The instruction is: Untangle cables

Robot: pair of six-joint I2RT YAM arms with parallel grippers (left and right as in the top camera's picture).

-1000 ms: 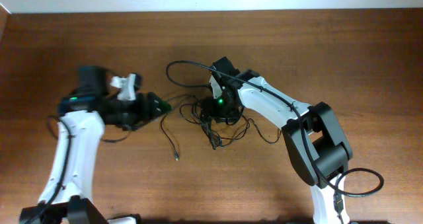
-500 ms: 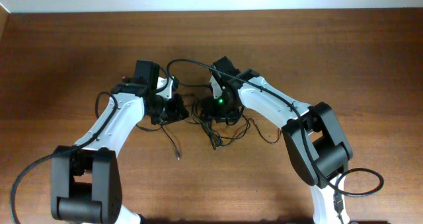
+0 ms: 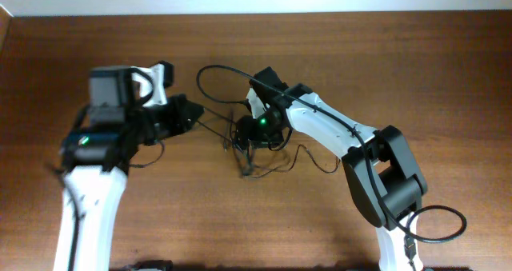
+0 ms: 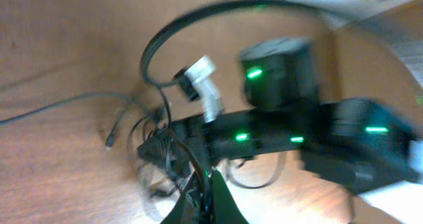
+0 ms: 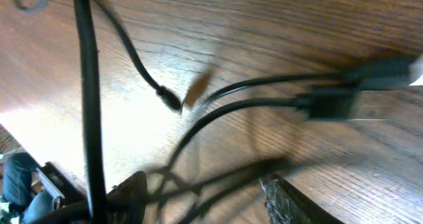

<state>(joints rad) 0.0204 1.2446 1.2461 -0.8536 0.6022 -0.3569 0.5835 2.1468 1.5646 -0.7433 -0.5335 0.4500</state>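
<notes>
Tangled cables [image 3: 242,147]: thin, limp, light, snag easily; best hold nr plug ends. L gripper [image 4: 205,187] pinches one strand. R gripper [image 5: 206,187] fingers apart, over knot.

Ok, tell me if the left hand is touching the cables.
Touching. In the left wrist view the cables run into the shut left hand; overhead, two lengths of cable stretch taut from it.

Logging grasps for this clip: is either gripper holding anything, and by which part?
Left gripper pinches a strand of the cables leading out of the tangle; right gripper sits open over it.
</notes>
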